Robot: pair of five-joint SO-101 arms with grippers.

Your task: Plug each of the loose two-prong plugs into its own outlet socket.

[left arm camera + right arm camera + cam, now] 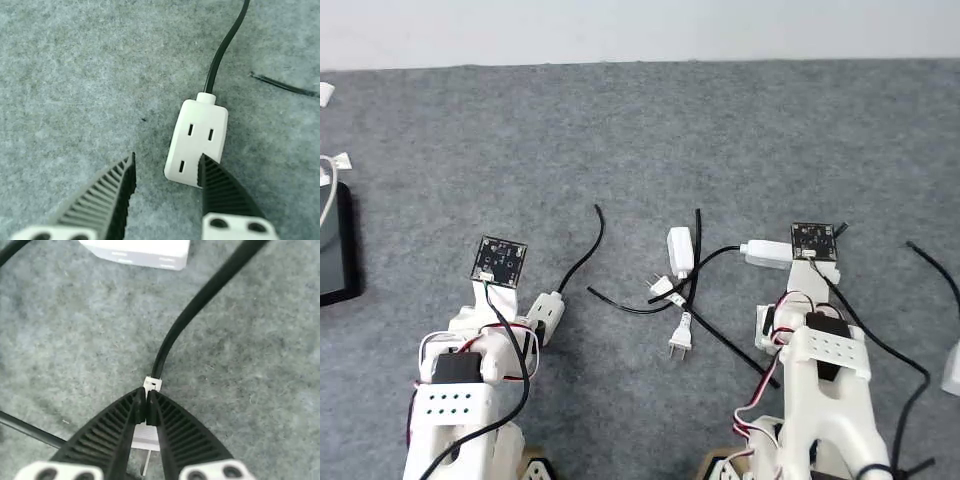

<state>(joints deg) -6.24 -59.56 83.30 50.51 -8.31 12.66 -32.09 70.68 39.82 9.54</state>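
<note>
Lying loose on the grey felt mat [620, 130], just on the arms' side of the white outlet block [680, 250]: a first loose plug [662, 288] close under the block and a second loose plug [680, 338] a little farther from it. Both are white and two-pronged, with thin black cords crossing between them.

Sitting well to the left of the outlet block, slots facing up: a white extension-cord socket [548, 315], trailing its black cord away from the arms.

Hanging over that socket with the left gripper [166, 160], jaws part open and gripping nothing. Setting one ribbed finger right at the socket's near corner and the other over bare mat beside it.

Holding the right gripper shut and empty just over a third white plug [145, 436], to the right of the outlet block, jaws pressed together. Showing a metal prong behind the fingertips and the plug's black cord [200, 305] running out ahead of them, past a white plastic piece [135, 252] whose kind cannot be told.

Crouching folded and low on either side of the outlet block, near the table's front edge: the left arm [450, 400] and the right arm [830, 390], each carrying its wrist camera board at the front, flat side up.

Resting far to the left of the outlet block: a dark flat device [335, 240].
</note>
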